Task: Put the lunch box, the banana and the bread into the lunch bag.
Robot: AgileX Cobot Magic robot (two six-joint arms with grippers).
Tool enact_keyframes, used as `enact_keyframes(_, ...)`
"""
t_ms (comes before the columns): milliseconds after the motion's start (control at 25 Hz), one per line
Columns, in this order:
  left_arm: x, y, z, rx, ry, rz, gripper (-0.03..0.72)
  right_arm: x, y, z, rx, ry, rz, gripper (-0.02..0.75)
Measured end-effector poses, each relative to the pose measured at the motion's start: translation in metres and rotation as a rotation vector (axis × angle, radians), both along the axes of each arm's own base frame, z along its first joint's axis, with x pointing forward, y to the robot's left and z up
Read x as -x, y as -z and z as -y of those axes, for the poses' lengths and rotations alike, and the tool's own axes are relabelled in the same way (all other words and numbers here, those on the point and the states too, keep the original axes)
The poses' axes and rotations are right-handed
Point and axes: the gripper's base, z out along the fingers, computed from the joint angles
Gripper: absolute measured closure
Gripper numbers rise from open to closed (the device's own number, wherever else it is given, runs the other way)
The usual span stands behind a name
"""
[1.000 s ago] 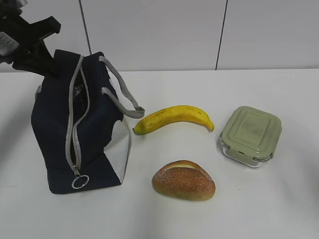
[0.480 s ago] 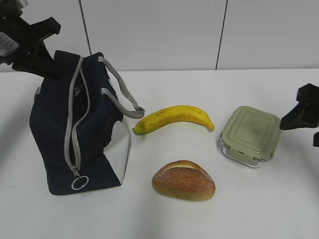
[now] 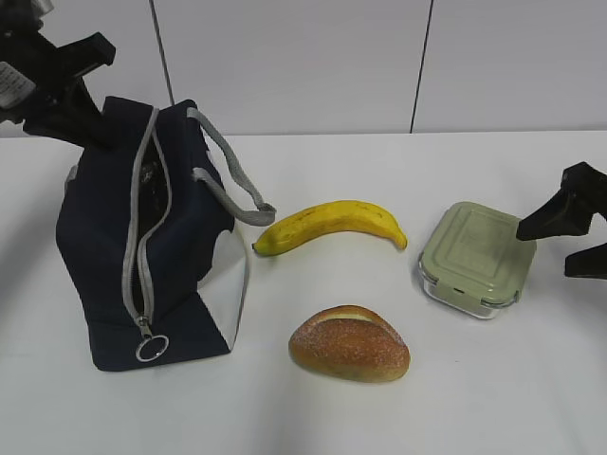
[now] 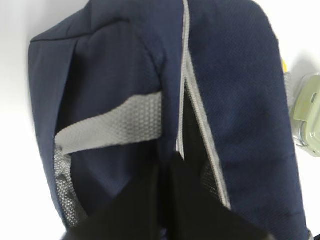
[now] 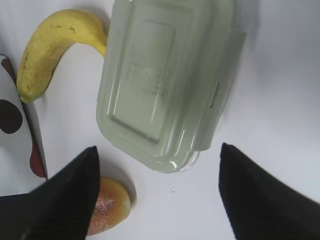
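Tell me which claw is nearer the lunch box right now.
Right. The right claw hovers open at the lunch box's far-right edge; the left claw is shut at the lunch bag's top, across the table.

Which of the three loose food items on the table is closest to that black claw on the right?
The lunch box: the right gripper hangs just beside its right edge, while the banana and bread lie farther left.

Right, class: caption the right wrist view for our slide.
Open black fingers hover beside the pale sage-green lidded lunch box.

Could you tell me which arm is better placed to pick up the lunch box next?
Right. The right gripper is open beside the lunch box; the left gripper is shut on the lunch bag.
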Motion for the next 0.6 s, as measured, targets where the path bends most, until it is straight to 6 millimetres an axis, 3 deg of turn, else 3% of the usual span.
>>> enact_keyframes(280, 0.0, 0.0, 0.0, 0.0, 0.003, 0.0, 0.685, -0.01, 0.027, 0.024, -0.113, -0.03, 0.043, 0.14)
enact_keyframes(600, 0.0, 0.0, 0.001, 0.007, 0.003, -0.001, 0.685, -0.027, 0.067, 0.026, -0.202, -0.056, 0.074, 0.14)
